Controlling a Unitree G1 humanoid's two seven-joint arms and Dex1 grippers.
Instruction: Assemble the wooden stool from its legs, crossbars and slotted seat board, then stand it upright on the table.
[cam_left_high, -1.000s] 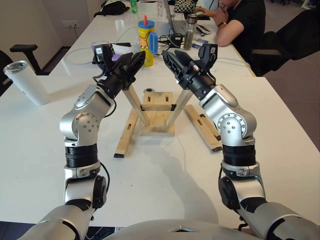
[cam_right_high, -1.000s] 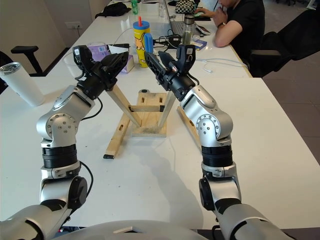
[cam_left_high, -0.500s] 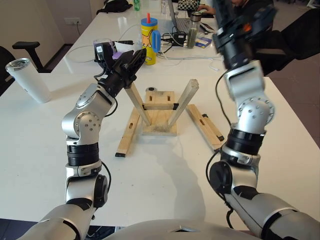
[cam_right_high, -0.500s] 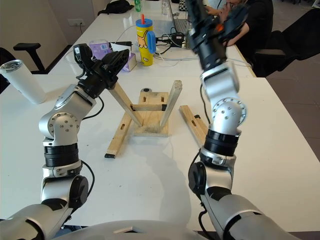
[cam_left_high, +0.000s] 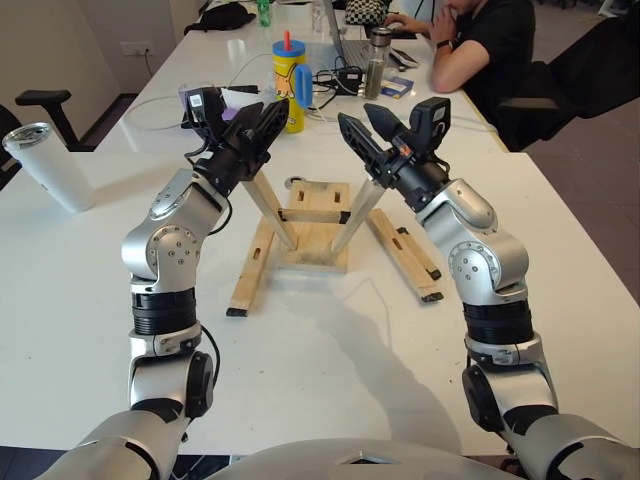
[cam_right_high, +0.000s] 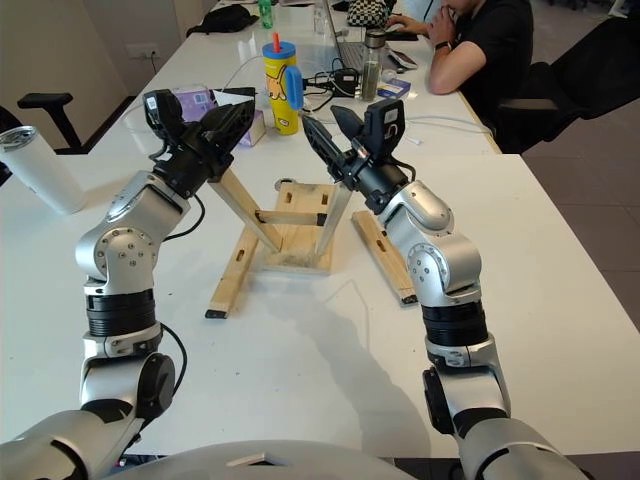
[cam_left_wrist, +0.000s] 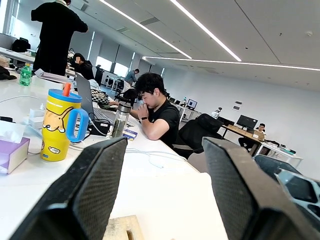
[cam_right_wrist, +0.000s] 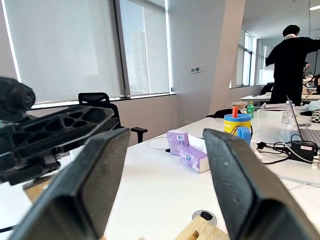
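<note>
Pale wood is the material of the half-built stool: its flat slotted seat board (cam_left_high: 316, 252) lies on the white tabletop (cam_left_high: 330, 345), near the middle, between the two arms. Two square wooden legs rise from the board and lean away from each other, the left leg (cam_left_high: 272, 205) toward the left arm and the right leg (cam_left_high: 355, 215) toward the right arm. A short wooden crossbar (cam_left_high: 312, 215) joins them about halfway up.

One loose wooden leg (cam_left_high: 250, 270) lies flat just beside the left edge of the board. Another long wooden piece (cam_left_high: 405, 255) lies flat just beside its right edge.

The black left end effector (cam_left_high: 270, 115) is at the upper end of the left leg. Its two padded fingers (cam_left_wrist: 90, 195) are spread wide, and the seat board's end shows low between them. The black right end effector (cam_left_high: 355, 113) is above the top of the right leg, its fingers (cam_right_wrist: 235, 185) also spread and holding nothing.

Behind the stool stands a yellow plastic tumbler with a blue handle (cam_left_high: 290, 70). A tall white metal tumbler (cam_left_high: 50, 165) stands well apart at the left.
</note>
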